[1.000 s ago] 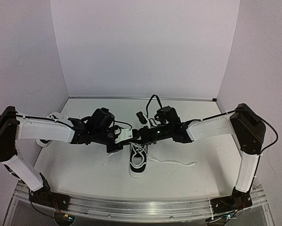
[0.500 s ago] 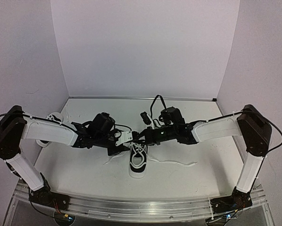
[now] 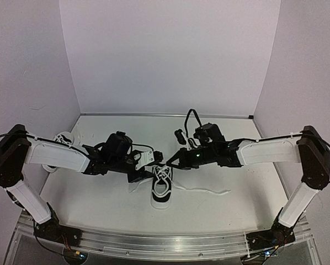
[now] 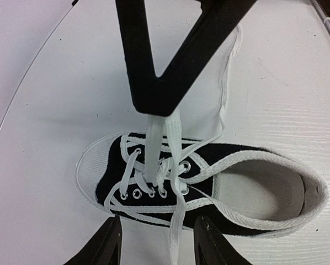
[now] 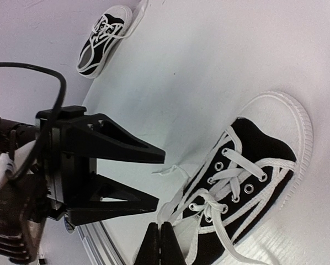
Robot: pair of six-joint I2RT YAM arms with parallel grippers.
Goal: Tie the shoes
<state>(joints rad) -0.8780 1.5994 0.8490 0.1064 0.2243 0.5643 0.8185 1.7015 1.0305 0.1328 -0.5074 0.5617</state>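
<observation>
One black-and-white shoe (image 3: pixel 161 192) stands in the middle of the table, toe toward the back wall, white laces crossed over its tongue. My right gripper (image 3: pixel 170 163) is just above its laces and is shut on a strand of the white lace (image 5: pixel 179 204), which it holds up taut from the eyelets; in the left wrist view its black fingers (image 4: pixel 154 105) pinch that lace. My left gripper (image 3: pixel 152 165) is open beside the shoe's left side, and a loose lace (image 4: pixel 176 232) runs between its spread fingers without touching them. The second shoe (image 3: pixel 63 138) lies far left, partly behind my left arm.
One loose lace end (image 3: pixel 209 191) trails on the table to the right of the shoe, another (image 3: pixel 133 187) to its left. The two grippers face each other a finger's length apart. A metal rail (image 3: pixel 165 243) runs along the near edge.
My right arm has stretched out and its gripper has drawn back to the right with the lace. My left gripper has stayed beside the shoe.
</observation>
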